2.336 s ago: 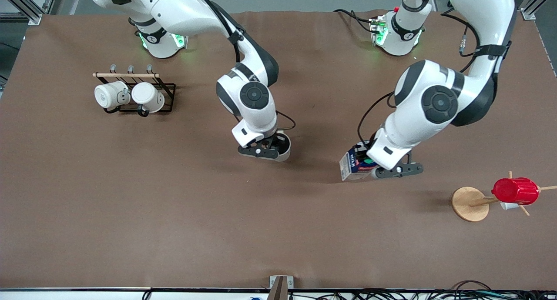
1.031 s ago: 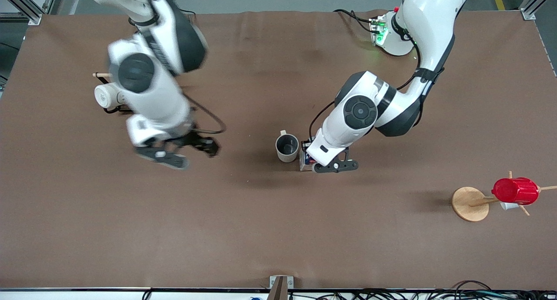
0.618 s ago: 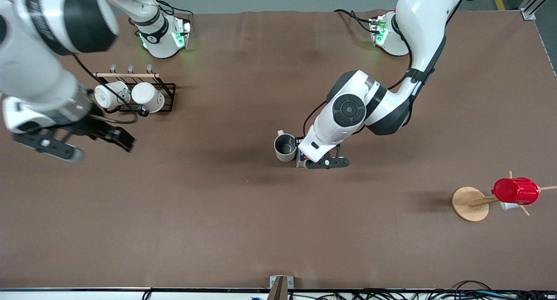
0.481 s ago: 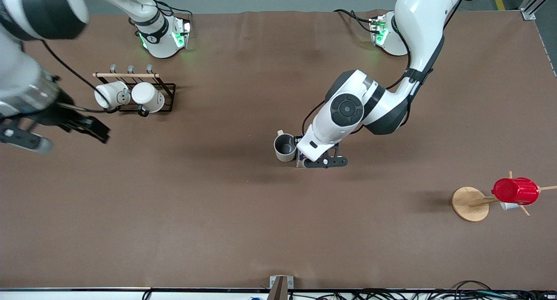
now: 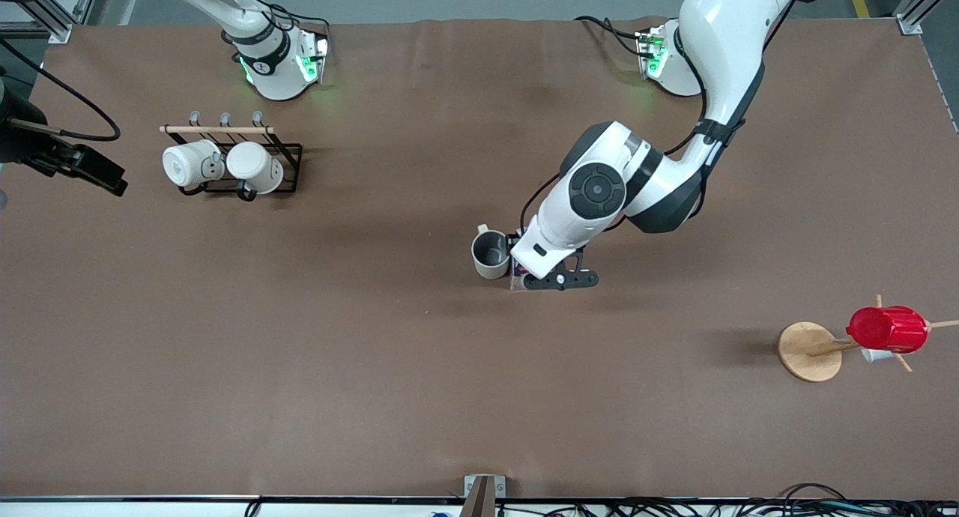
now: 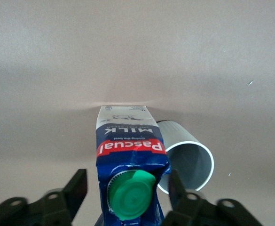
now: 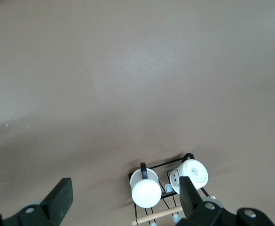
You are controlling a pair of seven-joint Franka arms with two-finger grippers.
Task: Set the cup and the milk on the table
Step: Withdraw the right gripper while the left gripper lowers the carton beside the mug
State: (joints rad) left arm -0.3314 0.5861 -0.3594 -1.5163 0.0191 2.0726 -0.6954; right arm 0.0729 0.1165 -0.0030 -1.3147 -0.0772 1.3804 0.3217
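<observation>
— How is the milk (image 6: pixel 130 155) being shown?
— Upright on the brown surface (image 5: pixel 374 367), blue and white, green-capped, touching the cream cup (image 5: pixel 491 253).
— And the hands?
— It is being flanked by the left hand (image 6: pixel 128 197), spread open. The right hand (image 7: pixel 123 202), also open, is being held high over the surface's right-arm end.

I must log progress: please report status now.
Left gripper open around milk, standing beside cup on table. Right gripper open, high above mug rack. Nothing obstructs.
</observation>
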